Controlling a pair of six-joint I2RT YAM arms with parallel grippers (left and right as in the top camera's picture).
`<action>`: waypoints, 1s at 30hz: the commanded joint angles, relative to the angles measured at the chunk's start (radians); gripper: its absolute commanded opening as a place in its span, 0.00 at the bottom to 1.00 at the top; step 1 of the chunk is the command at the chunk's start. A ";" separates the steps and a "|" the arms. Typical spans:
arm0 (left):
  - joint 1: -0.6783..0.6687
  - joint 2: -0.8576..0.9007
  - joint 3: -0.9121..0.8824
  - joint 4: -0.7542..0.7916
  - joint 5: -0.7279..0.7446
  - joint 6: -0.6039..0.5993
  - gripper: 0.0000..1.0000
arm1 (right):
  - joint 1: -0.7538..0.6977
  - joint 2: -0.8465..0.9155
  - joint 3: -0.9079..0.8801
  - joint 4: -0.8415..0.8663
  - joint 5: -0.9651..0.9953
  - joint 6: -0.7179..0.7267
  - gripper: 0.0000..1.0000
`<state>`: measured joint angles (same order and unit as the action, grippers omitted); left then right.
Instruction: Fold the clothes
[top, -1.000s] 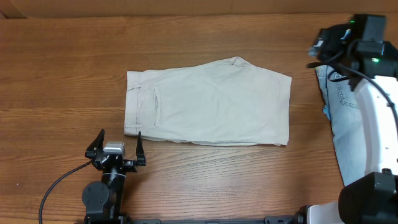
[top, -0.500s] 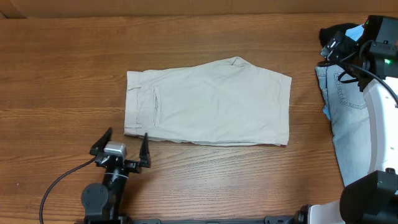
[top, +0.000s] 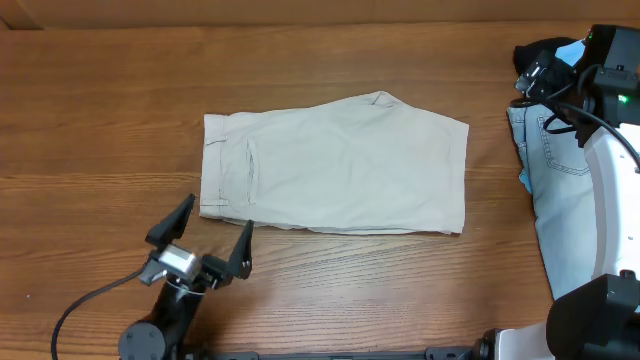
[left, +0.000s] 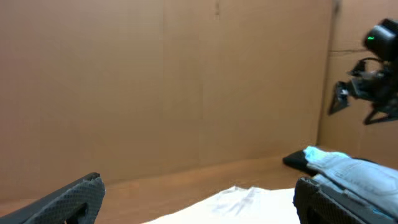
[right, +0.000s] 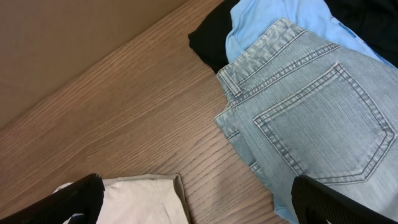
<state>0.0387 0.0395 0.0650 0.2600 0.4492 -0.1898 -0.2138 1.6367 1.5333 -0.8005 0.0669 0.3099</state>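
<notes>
overhead / task thing: beige shorts (top: 335, 165) lie flat mid-worktop (top: 100, 120), waistband toward the left edge, leg hems toward the right edge.
overhead / left tool (top: 217, 214): jaws wide apart, holding nothing, poised just at the near waistband corner.
overhead / other clothes: denim shorts (top: 560, 190) heaped at the right edge, well apart from the beige pair.
left wrist / tool: both fingers (left: 68, 199) show at the lower corners, spread wide. A pale strip of beige cloth lies low between them.
right wrist / right tool (right: 196, 196): jaws wide apart, empty, above the denim. A sky-blue garment (right: 273, 18) and a black garment (right: 208, 40) lie toward the far right corner.
step in hand (judged): first pinch on the beige pair.
how to do it well (judged): come down low at the near waistband corner, catch both layers, then lift only enough to carry the edge over.
risk (judged): catching a single layer would drag the cloth askew.
</notes>
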 joint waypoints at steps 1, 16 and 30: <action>-0.006 0.074 0.129 -0.063 -0.062 0.042 1.00 | -0.001 0.004 0.019 0.005 0.010 -0.002 1.00; -0.006 0.995 0.998 -0.947 -0.235 0.193 1.00 | -0.001 0.004 0.019 0.005 0.010 -0.002 1.00; 0.018 1.650 1.499 -1.376 -0.192 0.309 1.00 | -0.001 0.004 0.019 0.005 0.010 -0.002 1.00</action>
<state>0.0509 1.6283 1.5433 -1.1080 0.2607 0.0868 -0.2134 1.6367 1.5333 -0.8013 0.0669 0.3103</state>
